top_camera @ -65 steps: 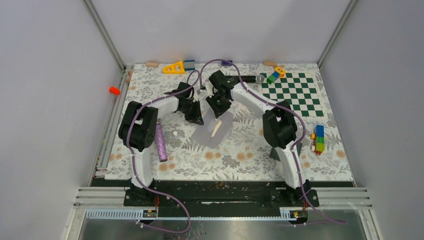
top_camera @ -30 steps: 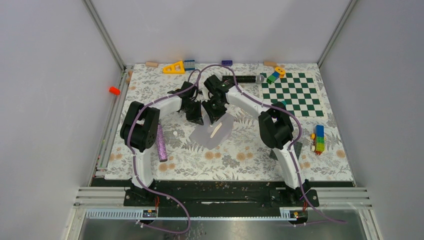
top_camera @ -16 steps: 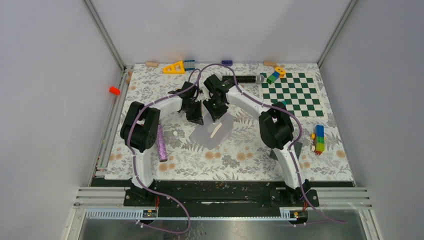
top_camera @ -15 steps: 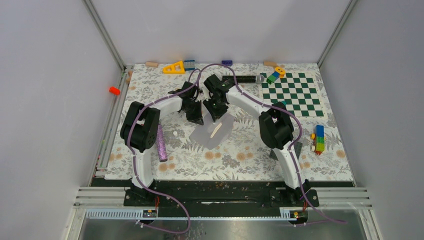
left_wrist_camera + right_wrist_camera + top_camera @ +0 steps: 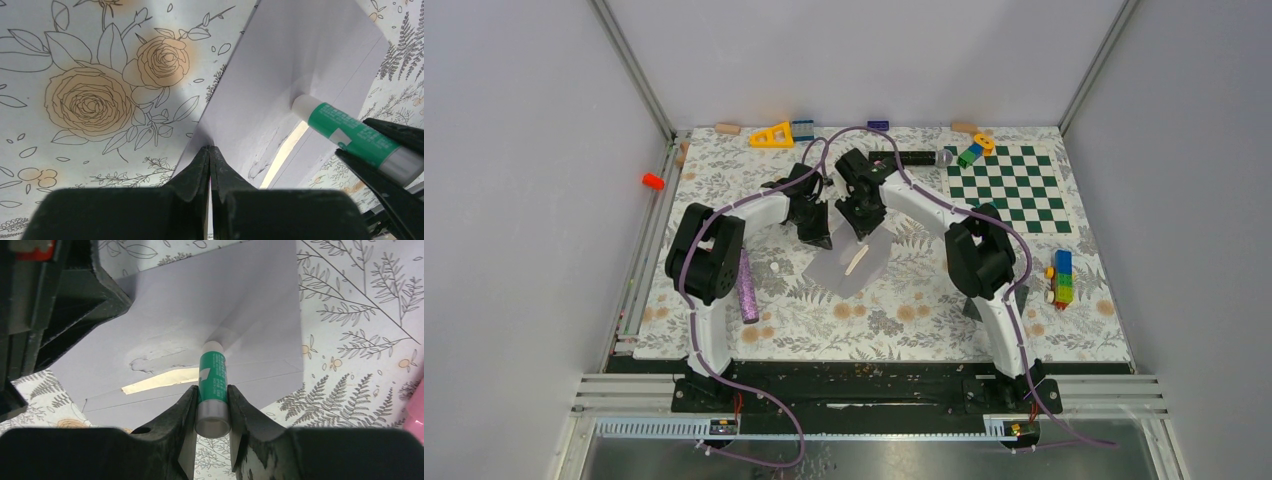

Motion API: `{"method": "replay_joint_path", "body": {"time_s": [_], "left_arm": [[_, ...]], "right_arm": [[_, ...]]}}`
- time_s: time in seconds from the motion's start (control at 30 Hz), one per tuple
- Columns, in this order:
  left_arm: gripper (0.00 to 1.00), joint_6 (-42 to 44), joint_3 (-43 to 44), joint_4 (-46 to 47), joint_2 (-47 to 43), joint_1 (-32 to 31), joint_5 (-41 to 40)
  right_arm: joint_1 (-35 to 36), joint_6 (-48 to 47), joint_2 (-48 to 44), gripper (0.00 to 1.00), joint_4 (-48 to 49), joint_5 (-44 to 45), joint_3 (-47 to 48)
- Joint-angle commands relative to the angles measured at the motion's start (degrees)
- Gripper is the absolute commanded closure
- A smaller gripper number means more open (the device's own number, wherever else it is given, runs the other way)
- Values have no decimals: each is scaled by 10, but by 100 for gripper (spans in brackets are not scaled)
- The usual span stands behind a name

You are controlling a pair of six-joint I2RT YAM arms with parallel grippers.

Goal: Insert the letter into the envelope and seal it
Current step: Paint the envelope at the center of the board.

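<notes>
The light grey envelope point(image 5: 849, 265) lies mid-table with its flap point(image 5: 300, 55) lifted. My left gripper point(image 5: 210, 149) is shut and holds the envelope down near its edge. Only a tan strip of the letter point(image 5: 160, 381) shows at the envelope's mouth; the rest is inside. My right gripper point(image 5: 212, 400) is shut on a green-and-white glue stick point(image 5: 213, 372), whose white tip rests on the envelope's body beside the mouth. A shiny glue smear point(image 5: 150, 357) lies left of the tip. From above, the left gripper point(image 5: 822, 238) and right gripper point(image 5: 861, 226) sit close together over the envelope's far edge.
A pink glittery cylinder point(image 5: 745, 285) lies left of the envelope. The green-and-white checkerboard point(image 5: 1009, 188) is at the back right, with stacked toy bricks point(image 5: 1061, 278) near the right edge. A yellow triangle point(image 5: 772, 134) and small blocks line the back edge.
The right gripper has carried the glue stick a little left over the envelope's body, then slightly back right. The left gripper still holds the envelope down in the same place.
</notes>
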Motion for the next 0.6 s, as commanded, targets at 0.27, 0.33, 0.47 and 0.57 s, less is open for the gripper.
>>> {"method": "replay_joint_path", "body": {"time_s": [0.27,0.33,0.47,0.57], "left_arm": [[100,12,-13,7,26,-11,-58],[100,12,-14,7,26,-12,-58],[100,11,-13,8,26,-12,-58],[100,10,-13,9,26,-12,-56]], "right_arm": [[-23,12,-51,100,16,-72,-12],[-22,28,-60,100,30,-96,-15],[-22,57,-73,100,59,-158,-29],[-16,79,-66,100,62,-177,-29]]}}
